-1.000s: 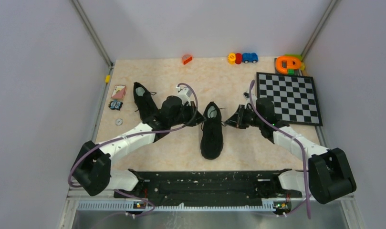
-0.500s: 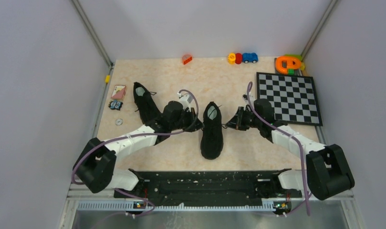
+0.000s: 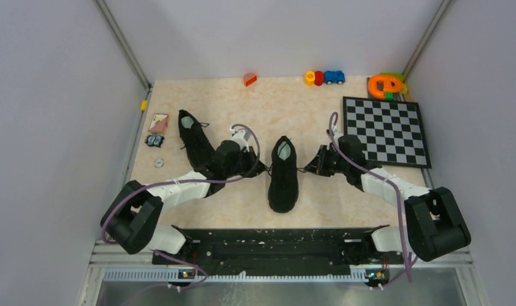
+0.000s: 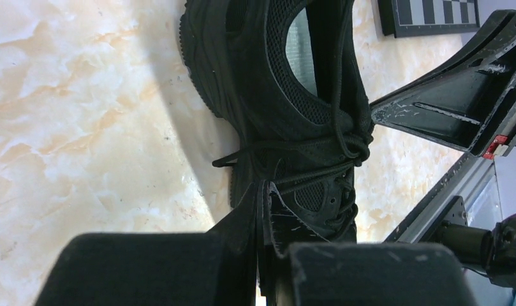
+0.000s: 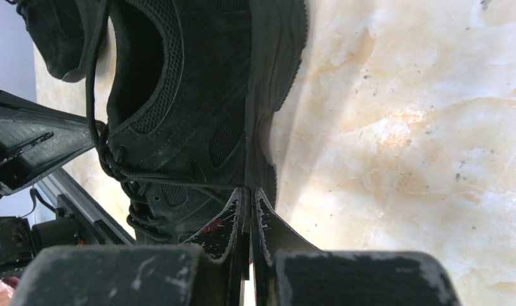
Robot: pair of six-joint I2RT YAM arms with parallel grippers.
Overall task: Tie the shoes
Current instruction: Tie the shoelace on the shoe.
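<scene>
One black shoe [image 3: 282, 178] stands at the table's middle with its pale insole showing; the other black shoe [image 3: 192, 137] lies to the left behind my left arm. My left gripper [image 3: 263, 169] is at the middle shoe's left side, shut on a thin black lace [image 4: 306, 172] that runs taut to the knot on the shoe [image 4: 274, 83]. My right gripper [image 3: 305, 169] is at the shoe's right side, shut on the other lace end [image 5: 172, 179] of the same shoe [image 5: 204, 95]. The pinched lace ends are hidden between the jaws.
A chessboard [image 3: 386, 131] lies at the right. Small toys [image 3: 324, 77], an orange brick [image 3: 249, 79] and an orange-green toy [image 3: 386, 85] line the back edge. A card [image 3: 158, 122], a small object [image 3: 155, 141] and a washer [image 3: 159, 163] sit left.
Both grippers have moved slightly toward the near edge beside the middle shoe, still shut on the laces. The shoes have not visibly shifted.
</scene>
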